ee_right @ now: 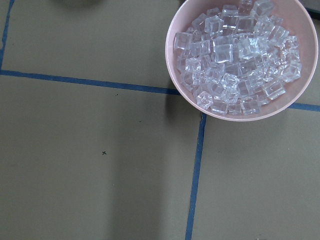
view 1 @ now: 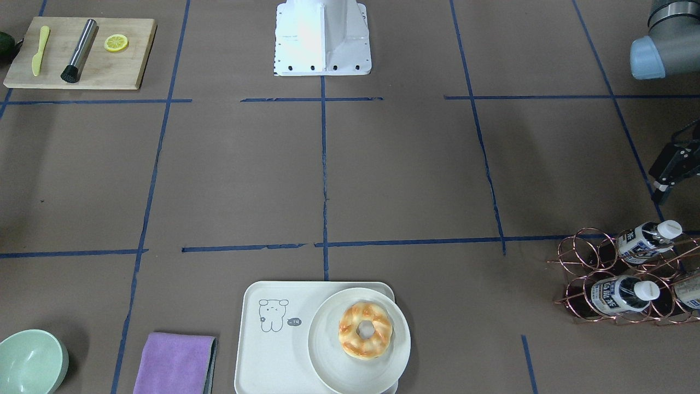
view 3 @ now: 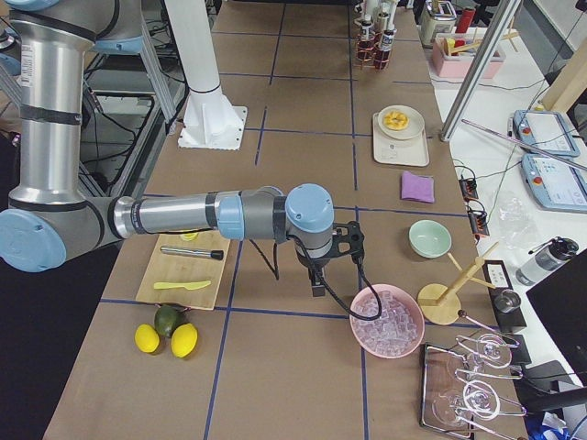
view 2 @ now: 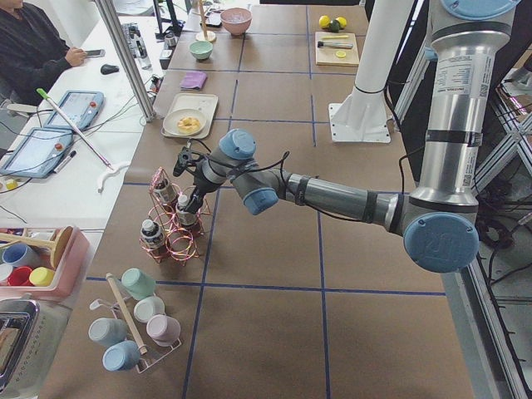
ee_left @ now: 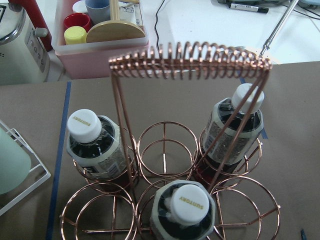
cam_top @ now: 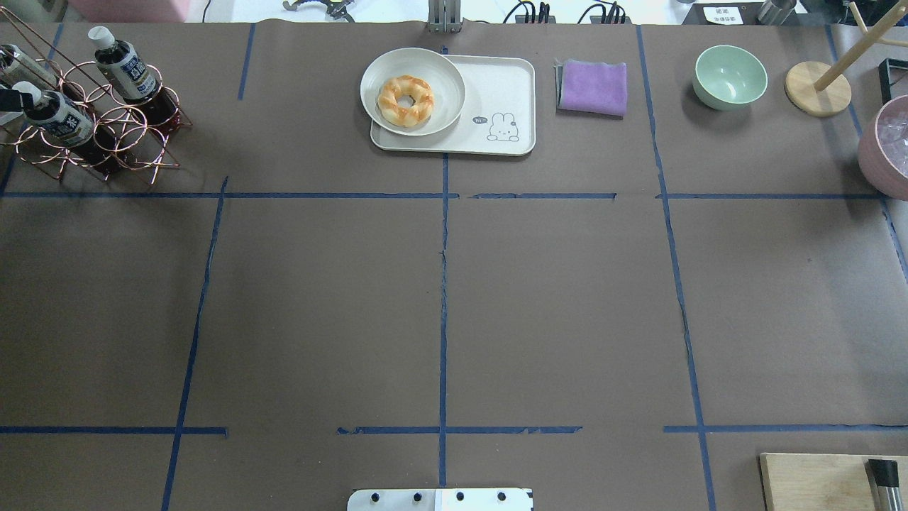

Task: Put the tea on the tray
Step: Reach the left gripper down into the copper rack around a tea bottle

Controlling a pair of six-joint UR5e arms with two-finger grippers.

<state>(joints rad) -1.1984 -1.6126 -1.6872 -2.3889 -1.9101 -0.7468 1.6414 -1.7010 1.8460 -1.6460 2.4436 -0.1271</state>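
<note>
You find the tea bottles (ee_left: 187, 202) standing in the copper wire rack (ee_left: 189, 54): three alike, white-capped and dark inside. Each sits in its own ring, two in the end rings of one row and one in the middle ring of the other row. The left gripper (view 2: 194, 198) hangs close over the rack, on its robot side. Its wrist camera looks down at a slant past the rack's coiled handle onto the caps. Its fingers are spread wide, and it holds nothing you can see. The tray (view 1: 262, 355) lies well apart from the rack, further along the same operators' edge of the table. A round white plate (view 1: 322, 350) with a glazed ring pastry (view 1: 380, 334) covers the tray half nearer the rack. The half farther from the rack is bare apart from the small line drawing. Beyond the tray from the rack lie a folded purple cloth (view 1: 175, 364) and then a pale green bowl (view 1: 27, 364). The right gripper (view 3: 316, 282) is at the table end farthest from the rack, well above the brown paper and just beside a pink bowl (ee_right: 240, 117) of ice cubes. Only the side view shows it, and its fingers are spread wide too.
</note>
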